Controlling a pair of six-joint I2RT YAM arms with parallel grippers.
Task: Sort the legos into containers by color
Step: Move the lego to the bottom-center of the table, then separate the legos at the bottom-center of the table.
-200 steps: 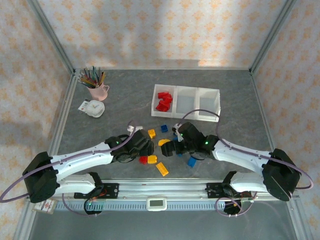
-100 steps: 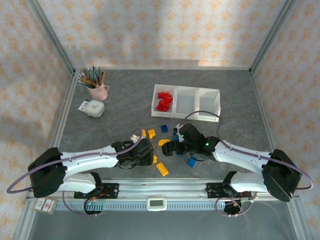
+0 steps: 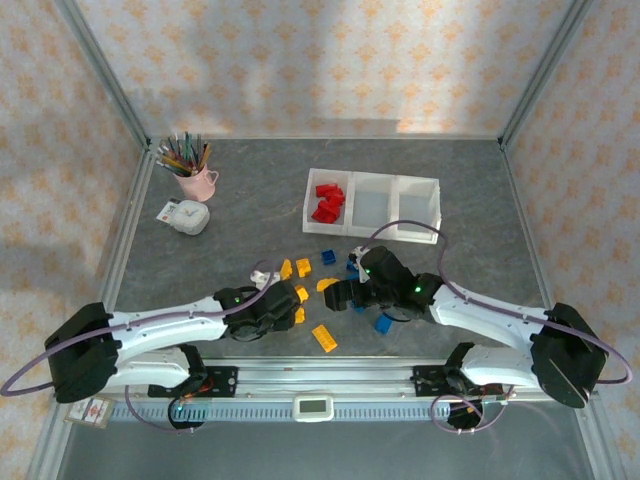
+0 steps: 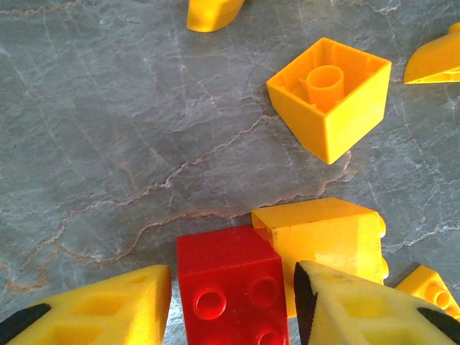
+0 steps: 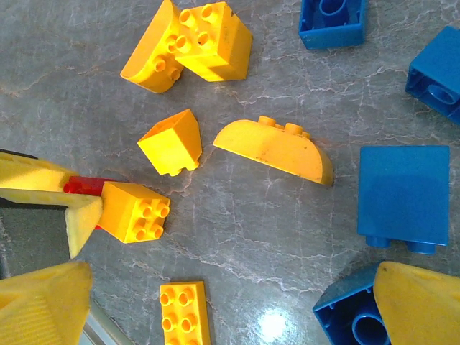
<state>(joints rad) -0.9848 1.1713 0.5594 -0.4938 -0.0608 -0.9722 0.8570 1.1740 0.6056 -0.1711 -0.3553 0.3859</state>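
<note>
The left tool [image 4: 232, 309] stands around a red brick [image 4: 226, 273] on the grey surface [image 4: 108, 144], one finger each side, v. close; I cannot tell if it clamps it. The right tool [image 5: 233, 309] is wide released, w/ nothing in it, over loose yellow bricks [image 5: 273, 147] & blue bricks [image 5: 402, 194]. The tray [image 3: 418, 231] is at the back, red bricks [image 3: 327, 203] in its left bin.

Glossy smooth plastic legos [image 4: 230, 287] on matt stone-look table [image 4: 108, 108]
</note>
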